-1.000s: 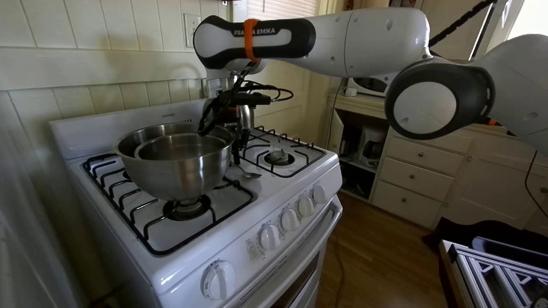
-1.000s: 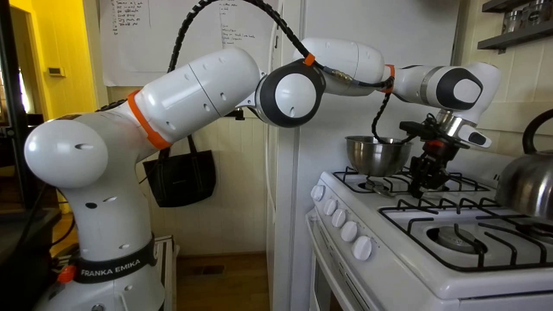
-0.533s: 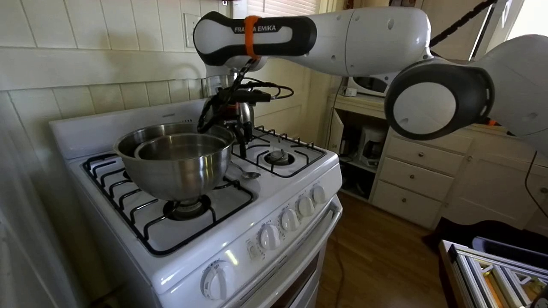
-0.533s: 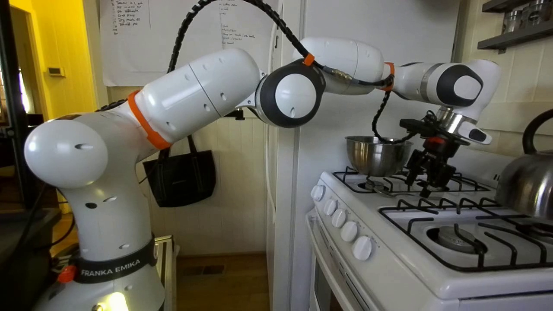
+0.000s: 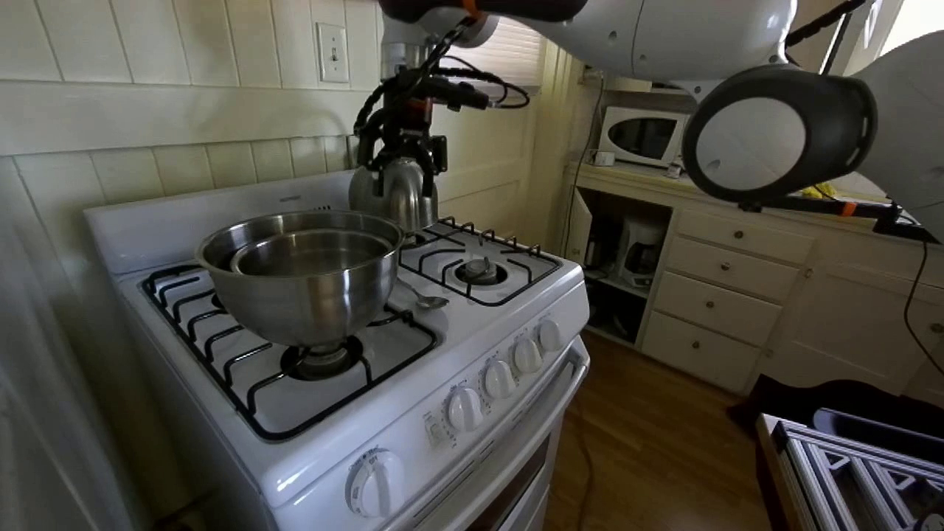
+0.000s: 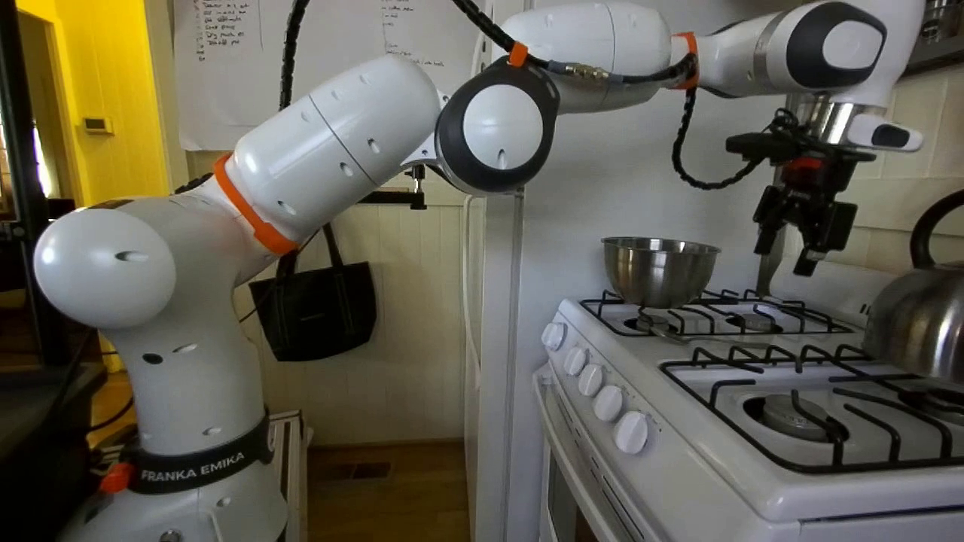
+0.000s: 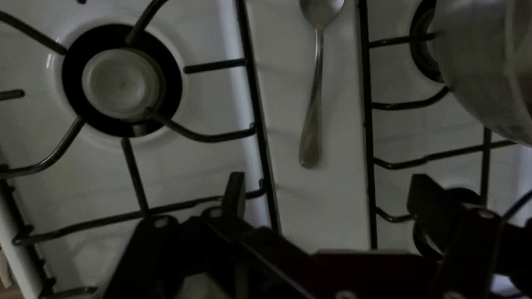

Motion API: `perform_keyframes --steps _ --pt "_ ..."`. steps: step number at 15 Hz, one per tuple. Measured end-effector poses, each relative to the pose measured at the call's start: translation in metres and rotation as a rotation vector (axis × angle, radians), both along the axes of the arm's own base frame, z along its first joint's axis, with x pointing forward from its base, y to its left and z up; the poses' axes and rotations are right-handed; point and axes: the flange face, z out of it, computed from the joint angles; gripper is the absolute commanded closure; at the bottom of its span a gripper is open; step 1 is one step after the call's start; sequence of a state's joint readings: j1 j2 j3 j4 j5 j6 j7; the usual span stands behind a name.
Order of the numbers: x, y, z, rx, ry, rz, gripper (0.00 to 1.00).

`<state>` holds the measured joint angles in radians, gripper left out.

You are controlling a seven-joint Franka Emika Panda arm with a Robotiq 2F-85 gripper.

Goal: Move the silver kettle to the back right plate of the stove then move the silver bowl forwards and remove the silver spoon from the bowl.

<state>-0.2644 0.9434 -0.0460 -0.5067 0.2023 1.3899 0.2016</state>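
Note:
The silver kettle (image 6: pixel 922 324), with its arched black handle, stands on the back right plate (image 6: pixel 938 403) of the stove. On the front left burner sits the silver bowl (image 5: pixel 310 310), a smaller steel bowl (image 5: pixel 313 254) apparently nested inside it. Outside the bowl, the silver spoon (image 7: pixel 316 79) lies flat on the white strip between the grates, handle towards the stove's back. My gripper (image 7: pixel 326 185) hangs above the stove's rear with its jaws wide apart and nothing between them. In an exterior view the gripper (image 5: pixel 403 186) overlaps the kettle (image 5: pixel 409 214), which is farther away.
Raised black bars of the front right grate (image 6: pixel 791 467) flank the spoon's strip. A white backguard (image 5: pixel 221 221) and panelled wall close off the stove's back. Knobs (image 5: pixel 464 409) line its front edge. A tall white panel (image 6: pixel 648 188) rises beyond the bowl.
The gripper was low at the spoon's handle; it has opened, left the spoon on the stove top, and risen well clear, drifting towards the back. Bowl and kettle have not moved.

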Motion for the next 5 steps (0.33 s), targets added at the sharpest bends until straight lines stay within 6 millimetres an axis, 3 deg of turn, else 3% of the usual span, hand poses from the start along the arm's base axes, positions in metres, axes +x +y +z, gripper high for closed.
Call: perform_keyframes --steps 5 --pt "-0.024 -0.02 0.084 -0.004 -0.176 0.206 0.0"
